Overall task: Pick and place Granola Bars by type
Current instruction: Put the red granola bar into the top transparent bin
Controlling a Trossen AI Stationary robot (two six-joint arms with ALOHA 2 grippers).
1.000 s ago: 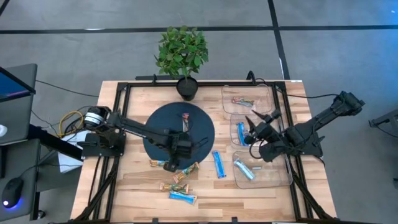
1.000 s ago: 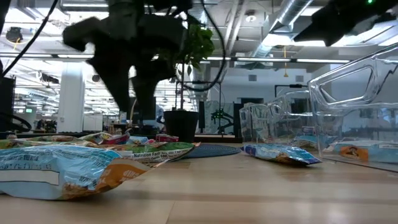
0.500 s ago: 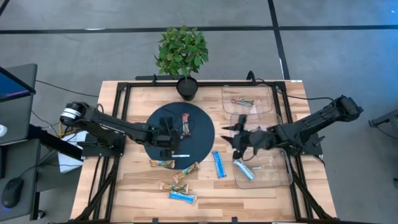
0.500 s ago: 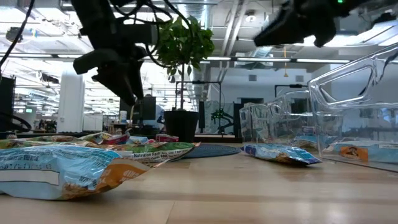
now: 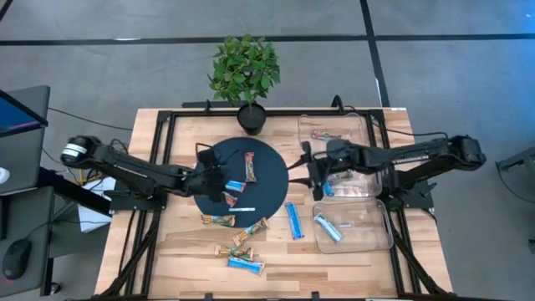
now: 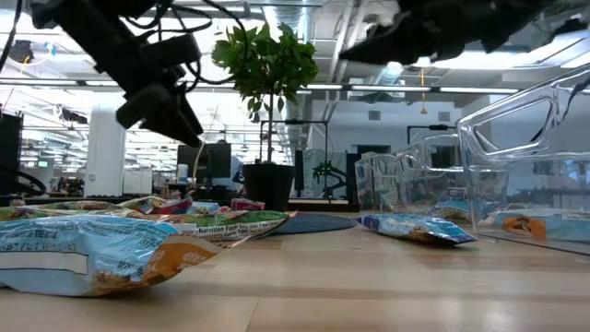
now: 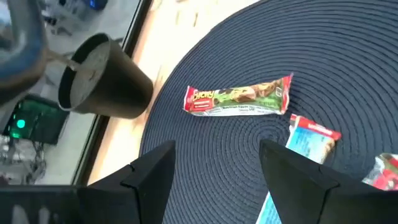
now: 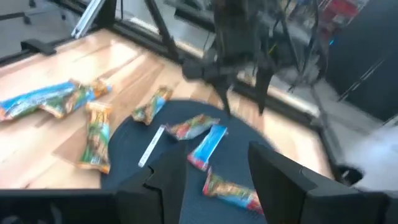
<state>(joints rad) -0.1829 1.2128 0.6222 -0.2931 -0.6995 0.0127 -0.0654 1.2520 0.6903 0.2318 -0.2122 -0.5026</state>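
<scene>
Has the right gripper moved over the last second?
Yes. In the high view the right gripper has swung from over the middle bin toward the round mat, now near its edge.

In the left wrist view, a blue foil-wrapped granola bar [image 7: 297, 167] runs off the frame's edge. The right wrist view is motion-blurred, leaving bar wrappers' printing unreadable.

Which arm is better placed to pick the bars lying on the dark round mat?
Left, probably. The left gripper hangs open over the mat, with the red bar just ahead of its fingers. The right gripper hovers empty at the mat's far edge, beside the clear bins.
</scene>
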